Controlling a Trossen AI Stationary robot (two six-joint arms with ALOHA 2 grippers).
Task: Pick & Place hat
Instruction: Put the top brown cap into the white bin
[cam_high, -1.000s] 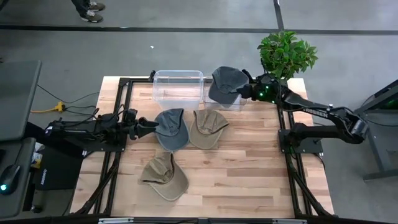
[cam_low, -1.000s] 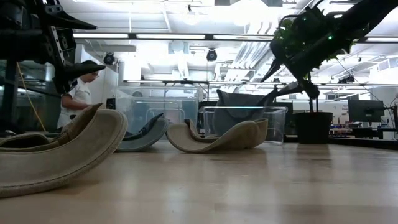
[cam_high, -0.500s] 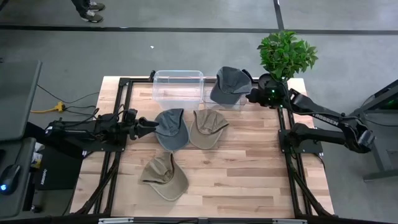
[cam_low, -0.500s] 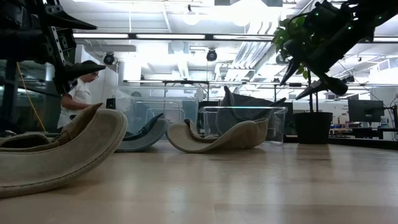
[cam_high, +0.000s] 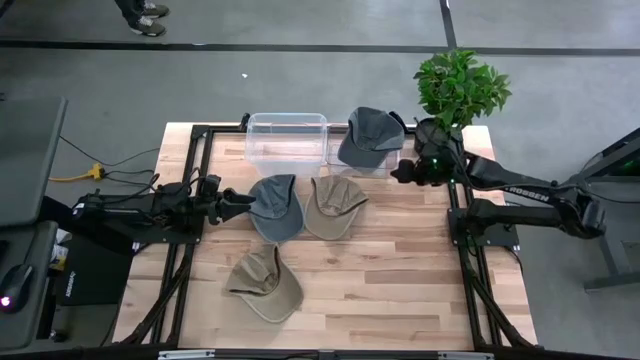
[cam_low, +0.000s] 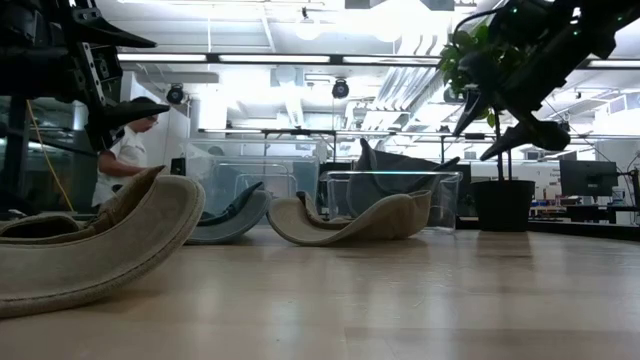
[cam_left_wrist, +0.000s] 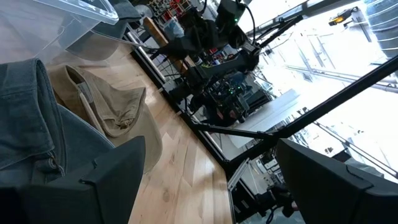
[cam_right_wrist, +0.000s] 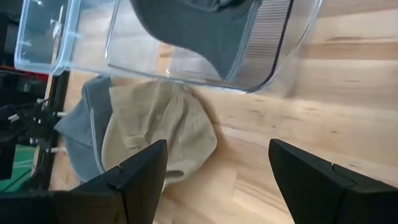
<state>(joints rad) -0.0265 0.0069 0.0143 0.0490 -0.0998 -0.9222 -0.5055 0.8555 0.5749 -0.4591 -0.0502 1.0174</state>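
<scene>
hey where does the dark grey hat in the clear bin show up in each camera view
High view: dark grey hat at the table's far edge, in the right clear bin.
Low view: centre background, sticking up out of that bin.
Left wrist view: near the top edge, left of centre, behind the empty bin's corner.
Right wrist view: along the top edge, inside the bin.
Shared landmark: the tan hat beside the bin.

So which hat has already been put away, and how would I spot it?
Start at the potted plant by the table's far right corner. Just left of it sit two clear plastic bins side by side; the dark grey hat lies in the one nearer the plant, partly sticking out over its rim. Every other hat lies flat on the bare wood, and the other bin holds nothing.
</scene>
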